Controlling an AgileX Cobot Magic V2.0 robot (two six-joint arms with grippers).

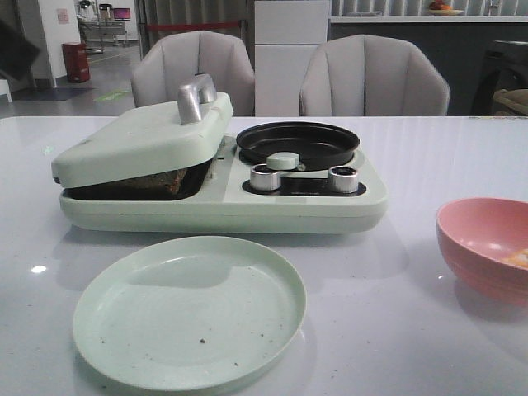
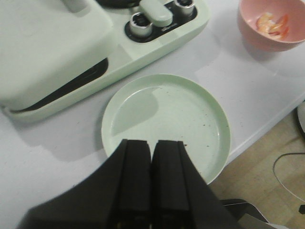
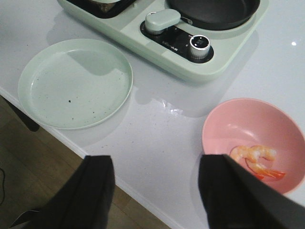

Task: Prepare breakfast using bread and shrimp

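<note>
The bread (image 1: 163, 181) shows only as a brown crust edge under the half-lowered lid (image 1: 144, 136) of the pale green breakfast maker (image 1: 247, 206); the rest is hidden. The shrimp (image 3: 256, 158), a few orange-pink curls, lie in the pink bowl (image 3: 238, 124) and also show in the left wrist view (image 2: 273, 24). My left gripper (image 2: 152, 144) is shut and empty, over the near rim of the green plate (image 2: 167, 114). My right gripper (image 3: 155, 164) is open and empty above the table's front edge, beside the bowl. Only a blurred part of my left gripper shows in the front view.
The empty black pan (image 1: 298, 142) sits on the maker's right half, with two knobs (image 1: 265, 177) in front. The green plate (image 1: 190, 313) lies before the maker and the pink bowl (image 1: 487, 247) at the right edge. Two grey chairs (image 1: 371, 78) stand behind the table.
</note>
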